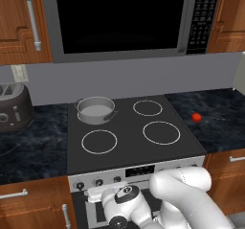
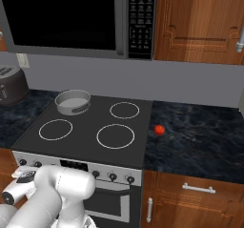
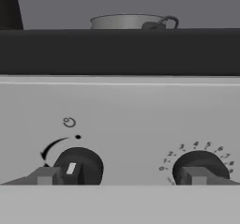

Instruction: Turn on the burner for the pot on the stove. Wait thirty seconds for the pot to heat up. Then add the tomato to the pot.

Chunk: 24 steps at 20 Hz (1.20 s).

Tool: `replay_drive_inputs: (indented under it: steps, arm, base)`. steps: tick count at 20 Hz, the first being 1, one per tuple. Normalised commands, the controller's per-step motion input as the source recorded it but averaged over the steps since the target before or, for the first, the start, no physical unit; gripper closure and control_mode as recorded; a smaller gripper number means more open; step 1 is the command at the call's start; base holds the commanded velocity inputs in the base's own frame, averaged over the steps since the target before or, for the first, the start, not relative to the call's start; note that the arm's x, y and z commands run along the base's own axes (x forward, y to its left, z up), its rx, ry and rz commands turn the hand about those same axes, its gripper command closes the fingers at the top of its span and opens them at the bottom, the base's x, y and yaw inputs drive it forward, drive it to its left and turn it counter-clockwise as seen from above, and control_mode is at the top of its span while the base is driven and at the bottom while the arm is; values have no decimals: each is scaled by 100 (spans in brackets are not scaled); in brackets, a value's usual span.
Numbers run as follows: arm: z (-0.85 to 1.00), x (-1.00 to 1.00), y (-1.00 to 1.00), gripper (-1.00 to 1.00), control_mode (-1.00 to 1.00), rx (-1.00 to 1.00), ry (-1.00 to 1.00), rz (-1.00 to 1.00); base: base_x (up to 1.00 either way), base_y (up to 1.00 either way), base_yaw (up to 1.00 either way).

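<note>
Here the pot [image 1: 96, 109] sits on the back left ring of the stove [image 1: 129, 149], and the tomato [image 1: 196, 117] lies apart from it on the dark worktop [image 1: 217, 120] just to the right of the cooktop. The left base view takes in the toaster [image 1: 14, 107] on the worktop at far left, the microwave [image 1: 119, 17] above, and the white arm bent low in front of the silver panel, its hand just below the left knobs. The right base view brings the same pot [image 2: 73, 101] to the far left corner of the stove [image 2: 90, 146] and the tomato [image 2: 160, 129] close beside the cooktop's right edge; it also shows knobs along the right part of the panel that the other base view covers. The hand view sits close up to the panel: the gripper [image 3: 122, 176] is spread wide, its left fingertip [image 3: 47, 175] in front of one black knob [image 3: 79, 166] and the right fingertip before a second knob [image 3: 199, 164] ringed with numbers. Whether either fingertip touches a knob cannot be told. Over the stove's black edge the pot's [image 3: 129, 21] rim and one handle peek up.
</note>
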Motion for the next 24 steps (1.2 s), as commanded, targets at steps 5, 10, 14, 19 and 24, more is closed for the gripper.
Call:
replay_drive_inputs:
  steps: [5, 10, 14, 19, 24]
  arm:
    - [-9, -27, 31, -100, -100, 0, 2, 0]
    - [-7, -47, 30, -100, -100, 0, 3, 0]
    - [0, -15, 3, -100, -100, 0, 0, -1]
    - [0, 0, 0, -100, -100, 0, -7, 0]
    - [0, 11, 0, -100, -100, 0, -9, 0]
  base:
    - [0, 0, 0]
    - [0, 0, 0]
    - [0, 0, 0]
    - [0, 0, 0]
    - [0, 0, 0]
